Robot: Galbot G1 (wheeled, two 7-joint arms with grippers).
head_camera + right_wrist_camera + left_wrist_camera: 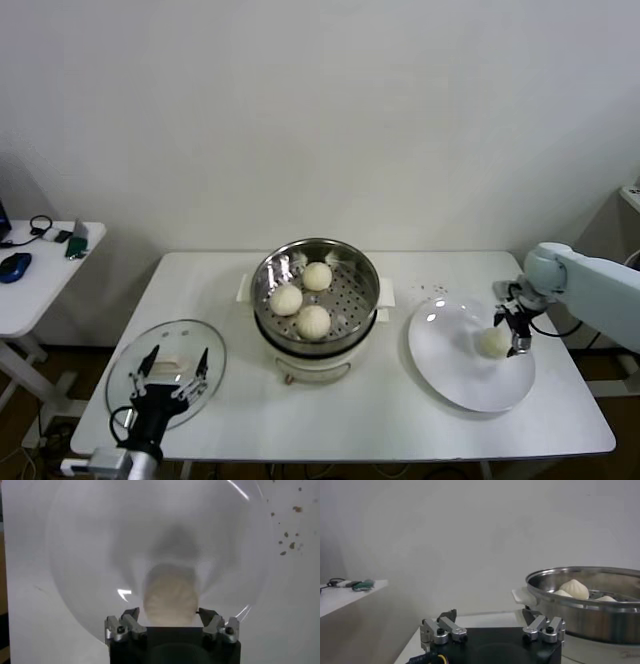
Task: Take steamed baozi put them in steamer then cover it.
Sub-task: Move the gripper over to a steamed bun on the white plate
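Left hand (172,377) over cover (165,363), cream baozi (495,341)

white table (400,410) carries the steamer (316,300), cover (166,358) and plate (455,375).

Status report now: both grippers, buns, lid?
Right gripper open around last cream-white bun on white plate. Left gripper open over glass lid. Three buns in steel steamer.

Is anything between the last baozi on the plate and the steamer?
Nothing visible. The right claw straddles the baozi on the plate; the table between it and the open steamer is bare, and the cover lies far left.
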